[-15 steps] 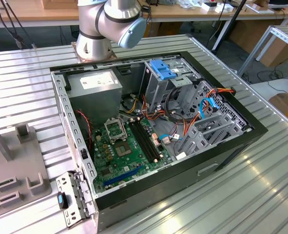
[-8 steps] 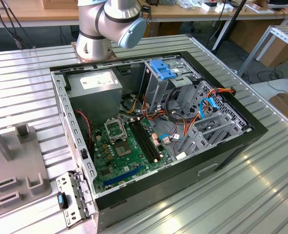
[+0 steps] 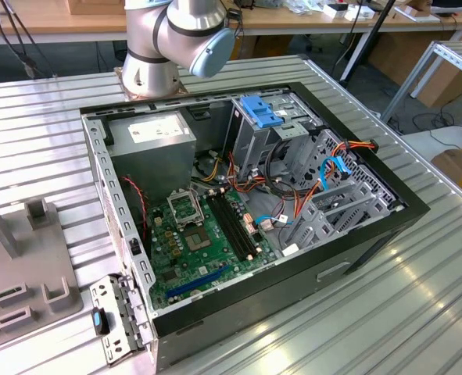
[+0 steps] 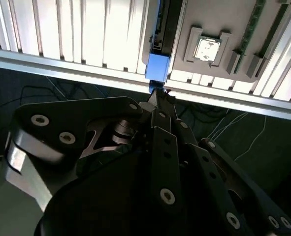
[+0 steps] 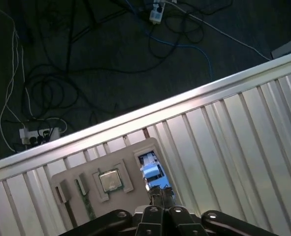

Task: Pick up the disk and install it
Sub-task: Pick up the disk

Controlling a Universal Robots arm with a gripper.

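The disk stands on edge in a slot of a grey fixture plate near the table's edge, its blue rail end turned toward the camera. In the first wrist view the disk shows blue and white in the plate. My gripper points at that blue end, and its dark fingers look shut with nothing between them. The gripper tips sit just in front of the disk; whether they touch it I cannot tell.
The open computer case lies on the ribbed metal table, with a grey drive cage topped by a blue bracket and a power-supply box. The fixture plate also holds a processor. Cables lie on the floor.
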